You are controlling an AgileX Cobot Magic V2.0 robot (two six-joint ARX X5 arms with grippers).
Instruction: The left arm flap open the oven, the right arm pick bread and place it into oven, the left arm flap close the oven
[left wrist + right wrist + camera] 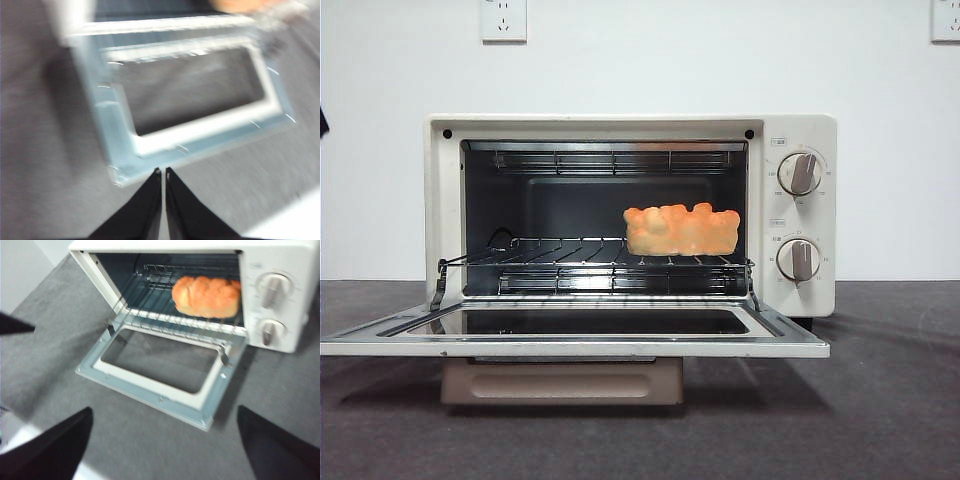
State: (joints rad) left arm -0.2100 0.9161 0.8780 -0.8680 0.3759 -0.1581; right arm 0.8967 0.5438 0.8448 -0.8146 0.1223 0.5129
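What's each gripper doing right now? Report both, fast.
Left gripper: shut, holding nothing, near a corner of the open oven door.
Right gripper: open, empty, back from the oven; the bread lies on the rack.

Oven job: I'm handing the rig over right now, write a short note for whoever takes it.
Left gripper: jaws shut, empty, hovering near the front edge of the open door.
Right gripper: jaws open wide, empty, pulled back in front of the oven.
Cream-white boxy toaster oven: glass door folded down flat, fully open.
Lumpy golden-orange bread: lying on the wire rack inside, toward the knob side.
Done: door opened, bread placed.
Left: the left arm flaps the door closed.
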